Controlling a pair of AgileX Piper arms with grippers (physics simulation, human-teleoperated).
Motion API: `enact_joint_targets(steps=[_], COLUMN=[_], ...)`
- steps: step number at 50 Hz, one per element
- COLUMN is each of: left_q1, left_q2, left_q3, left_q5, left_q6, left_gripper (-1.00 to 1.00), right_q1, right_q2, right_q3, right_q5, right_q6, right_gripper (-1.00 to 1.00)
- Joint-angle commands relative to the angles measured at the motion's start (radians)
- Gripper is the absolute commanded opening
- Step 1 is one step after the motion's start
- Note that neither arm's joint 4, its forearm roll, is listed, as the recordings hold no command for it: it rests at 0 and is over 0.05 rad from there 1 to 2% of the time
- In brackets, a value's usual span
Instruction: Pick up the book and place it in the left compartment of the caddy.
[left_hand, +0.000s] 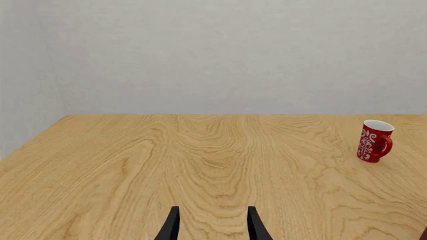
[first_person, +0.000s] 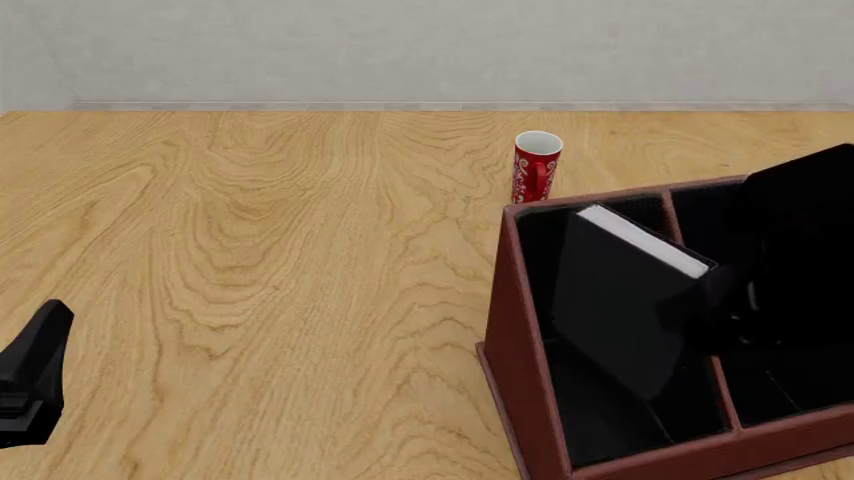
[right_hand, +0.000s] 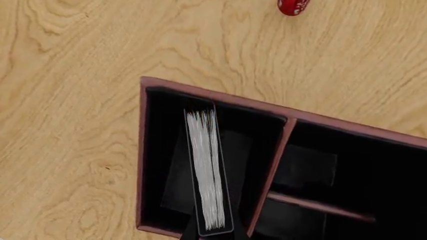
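Book (first_person: 627, 290) first, from the front view: the small black hardcover hangs tilted over the caddy (first_person: 514, 330), its grey-white page edge turned up and to the right, its lower part already dipping into the left compartment (first_person: 587, 400), the tall black-lined bay along the caddy's left wall. The right gripper (first_person: 714, 300) comes in from the right, dark against the black interior, and meets the book at its right side; it appears to be holding the book, though the fingers themselves are hard to make out. The reddish-brown caddy sits at the near right of the wooden table (first_person: 267, 250), with smaller divided sections to the right of the bay. A red-and-white cup (first_person: 537, 167) stands upright just beyond the caddy's far left corner. The left gripper (first_person: 34, 375) shows at the near left edge, well apart from everything; its fingers cannot be told apart from here.

From the left wrist view, the left gripper (left_hand: 212, 222) shows two dark fingertips with a clear gap between them, nothing in it, over bare table. The cup (left_hand: 373, 140) stands upright farther along the table.

From the right wrist view, the book (right_hand: 208, 172) is seen edge-on, its page edge a pale strip running down into the left compartment (right_hand: 167, 165), between the caddy's (right_hand: 141, 150) outer wall and the divider (right_hand: 273, 165). The right gripper is barely visible at the book's near end, closed onto it. The cup (right_hand: 292, 7) shows only partly at the picture's edge.
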Motion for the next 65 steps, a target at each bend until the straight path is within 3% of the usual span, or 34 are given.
enact_joint_targets(steps=[1,65], left_q1=[0.0,0.0], left_q2=[0.0,0.0], left_q3=[0.0,0.0], left_q5=[0.0,0.0], left_q6=[0.0,0.0], left_gripper=[1.0,1.0], right_q1=[-0.001,-0.023], right_q2=[0.002,0.087], right_q3=[0.023,0.154], right_q5=[-0.022,-0.147], right_q6=[0.034,0.065], right_gripper=[-1.0,-1.0])
